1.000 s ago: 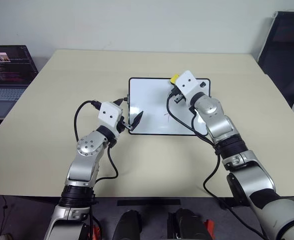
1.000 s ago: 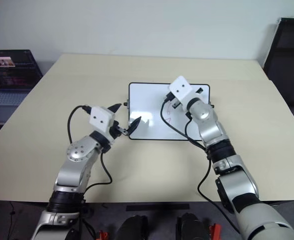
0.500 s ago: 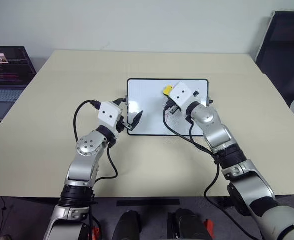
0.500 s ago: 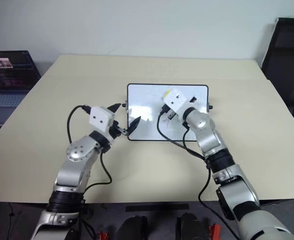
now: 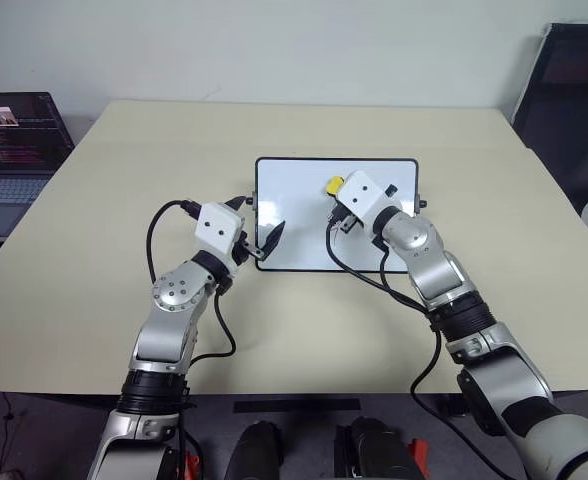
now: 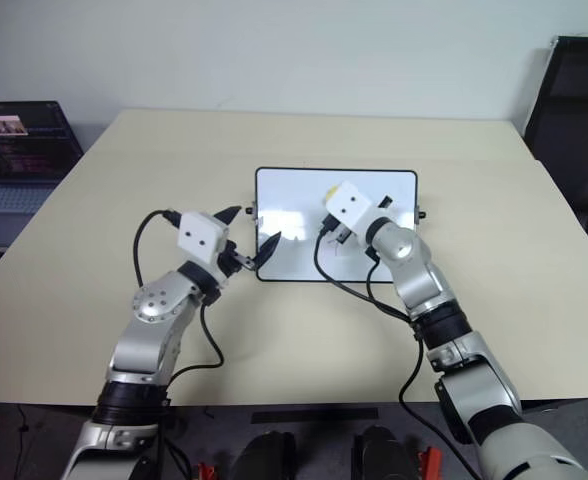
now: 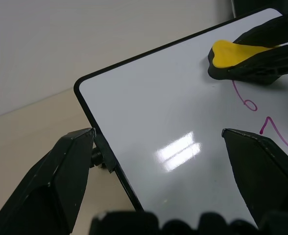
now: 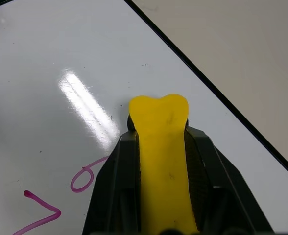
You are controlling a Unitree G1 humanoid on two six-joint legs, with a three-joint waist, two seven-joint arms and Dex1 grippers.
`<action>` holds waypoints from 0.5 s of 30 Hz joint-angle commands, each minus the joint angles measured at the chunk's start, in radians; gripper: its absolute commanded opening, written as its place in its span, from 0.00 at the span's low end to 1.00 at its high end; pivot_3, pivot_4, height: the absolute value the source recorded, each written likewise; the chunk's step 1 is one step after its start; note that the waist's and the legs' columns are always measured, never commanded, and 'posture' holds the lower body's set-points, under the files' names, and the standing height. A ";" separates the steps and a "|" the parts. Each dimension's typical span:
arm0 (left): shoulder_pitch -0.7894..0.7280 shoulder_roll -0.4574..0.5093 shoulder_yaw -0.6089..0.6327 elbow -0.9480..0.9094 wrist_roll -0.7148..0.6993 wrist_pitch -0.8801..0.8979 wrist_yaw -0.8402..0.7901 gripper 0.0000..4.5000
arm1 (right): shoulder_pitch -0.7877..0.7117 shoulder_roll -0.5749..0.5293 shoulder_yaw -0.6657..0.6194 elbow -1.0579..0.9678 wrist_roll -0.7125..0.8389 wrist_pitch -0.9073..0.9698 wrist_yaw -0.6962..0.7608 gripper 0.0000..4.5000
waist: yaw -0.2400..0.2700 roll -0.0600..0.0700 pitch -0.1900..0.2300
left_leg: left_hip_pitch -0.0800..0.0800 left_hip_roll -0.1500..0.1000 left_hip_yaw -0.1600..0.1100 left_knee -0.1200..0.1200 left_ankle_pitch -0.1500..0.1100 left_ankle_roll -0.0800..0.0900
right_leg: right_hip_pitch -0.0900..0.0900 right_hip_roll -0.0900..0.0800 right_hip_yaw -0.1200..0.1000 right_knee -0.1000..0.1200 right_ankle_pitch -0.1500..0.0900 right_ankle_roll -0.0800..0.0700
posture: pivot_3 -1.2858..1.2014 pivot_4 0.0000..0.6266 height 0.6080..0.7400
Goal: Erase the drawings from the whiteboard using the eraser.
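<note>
The whiteboard (image 5: 299, 205) lies flat on the table's middle. Pink drawings, a "6" (image 8: 83, 178) and a "7" (image 8: 41, 213), show on it, also seen in the left wrist view (image 7: 252, 104). My right gripper (image 5: 337, 192) is shut on the yellow eraser (image 8: 161, 142), whose tip rests on the board just beyond the "6". The eraser (image 5: 332, 185) sits over the board's far half. My left gripper (image 5: 262, 235) is open at the board's left edge, one finger (image 7: 51, 171) outside the frame and the other finger (image 7: 261, 166) over the white surface.
A laptop (image 5: 9, 150) stands off the table's left side. A dark chair (image 5: 574, 100) is at the far right. Black cables hang from both wrists above the beige table (image 5: 474, 150).
My right gripper has carried the eraser from the board's far edge toward me and a little left, down onto the white surface. The left gripper has stayed put.
</note>
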 commanded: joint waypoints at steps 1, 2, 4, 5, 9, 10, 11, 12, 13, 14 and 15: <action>-0.018 0.004 0.016 -0.032 -0.001 -0.014 0.007 1.00 | -0.040 -0.019 -0.045 0.052 -0.005 0.010 -0.047 0.20 | 0.001 0.000 0.000 | 0.000 0.000 0.000 0.000 0.000 0.000 | 0.000 0.000 0.000 0.000 0.000 0.000 | 0.52 0.24 1.00; -0.019 0.004 0.016 -0.030 -0.002 -0.016 0.007 1.00 | -0.048 -0.021 -0.049 0.062 -0.005 0.005 -0.055 0.20 | 0.001 0.000 0.000 | 0.000 0.000 0.000 0.000 0.000 0.000 | 0.000 0.000 0.000 0.000 0.000 0.000 | 0.52 0.24 1.00; -0.020 0.004 0.016 -0.027 -0.002 -0.018 0.006 1.00 | -0.061 -0.024 -0.058 0.080 -0.003 -0.005 -0.072 0.20 | 0.002 0.000 0.000 | 0.000 0.000 0.000 0.000 0.000 0.000 | 0.000 0.000 0.000 0.000 0.000 0.000 | 0.52 0.24 1.00; -0.021 0.003 0.016 -0.025 -0.002 -0.020 0.005 1.00 | -0.066 -0.025 -0.061 0.087 -0.003 -0.010 -0.080 0.20 | 0.003 0.000 0.000 | 0.000 0.000 0.000 0.000 0.000 0.000 | 0.000 0.000 0.000 0.000 0.000 0.000 | 0.52 0.24 1.00; -0.021 0.001 0.013 -0.023 -0.002 -0.022 0.003 1.00 | -0.081 -0.023 -0.071 0.107 -0.002 -0.026 -0.106 0.20 | 0.008 0.000 0.000 | 0.000 0.000 0.000 0.000 0.000 0.000 | 0.000 0.000 0.000 0.000 0.000 0.000 | 0.52 0.24 1.00; -0.021 0.001 0.014 -0.024 -0.002 -0.022 0.003 1.00 | -0.082 -0.022 -0.069 0.110 -0.002 -0.028 -0.106 0.20 | 0.008 0.000 0.000 | 0.000 0.000 0.000 0.000 0.000 0.000 | 0.000 0.000 0.000 0.000 0.000 0.000 | 0.52 0.24 1.00; -0.021 0.002 0.014 -0.024 -0.002 -0.023 0.002 1.00 | -0.083 -0.021 -0.068 0.113 -0.002 -0.030 -0.107 0.20 | 0.008 0.000 0.000 | 0.000 0.000 0.001 0.000 0.000 0.000 | 0.000 0.000 0.000 0.000 0.000 0.000 | 0.52 0.24 1.00; -0.021 0.002 0.014 -0.024 -0.002 -0.023 0.002 1.00 | -0.083 -0.019 -0.066 0.114 -0.002 -0.031 -0.107 0.20 | 0.009 0.000 0.000 | 0.000 0.000 0.001 0.000 0.000 0.000 | 0.000 0.000 0.000 0.000 0.000 0.000 | 0.52 0.24 1.00; -0.021 0.002 0.014 -0.024 -0.002 -0.022 0.002 1.00 | -0.081 -0.018 -0.065 0.113 -0.001 -0.032 -0.107 0.20 | 0.009 0.000 0.000 | 0.000 0.000 0.001 0.000 0.000 0.000 | 0.000 0.000 0.000 0.000 0.000 0.000 | 0.52 0.24 1.00; -0.021 0.003 0.015 -0.024 -0.002 -0.022 0.002 1.00 | -0.076 -0.016 -0.062 0.108 0.000 -0.032 -0.103 0.20 | 0.009 0.000 0.000 | 0.000 0.000 0.001 0.000 0.000 0.000 | 0.000 0.000 0.000 0.000 0.000 0.000 | 0.52 0.24 1.00; -0.021 0.003 0.015 -0.024 -0.002 -0.022 0.002 1.00 | -0.070 -0.014 -0.060 0.101 0.001 -0.031 -0.100 0.20 | 0.009 0.000 0.000 | 0.000 0.000 0.001 0.000 0.000 0.000 | 0.000 0.000 0.000 0.000 0.000 0.000 | 0.52 0.24 1.00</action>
